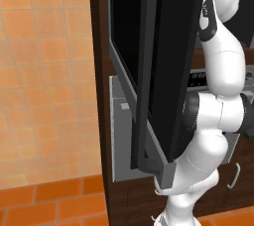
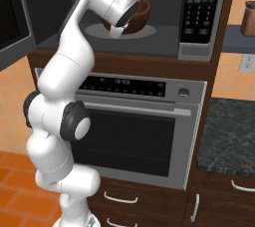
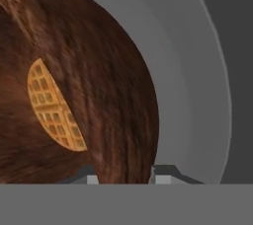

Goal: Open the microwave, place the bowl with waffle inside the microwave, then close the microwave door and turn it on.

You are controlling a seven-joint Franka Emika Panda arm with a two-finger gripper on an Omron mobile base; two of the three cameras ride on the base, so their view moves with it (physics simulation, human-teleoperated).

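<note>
The microwave [image 2: 199,7] stands open above the oven, and its door [image 1: 168,46] of black glass swings out to the left. Inside, the brown bowl [image 2: 141,14] is on or just above the grey turntable [image 2: 94,32]; contact is not visible. In the hand view the bowl [image 3: 89,71] is close up with the golden waffle [image 3: 52,105] in it. My gripper [image 3: 124,177] reaches into the cavity through its open front. One fingertip is inside the bowl's wall and one outside, both pressed against it. My hand [image 2: 122,19] covers the bowl's left side in the right base view.
A grey oven [image 2: 139,131] with a bar handle sits directly under the microwave. To the right are a dark stone counter [image 2: 229,131] and a brown jar [image 2: 248,19]. The open door fills the space left of my arm. Orange tiled wall [image 1: 44,71] lies beyond.
</note>
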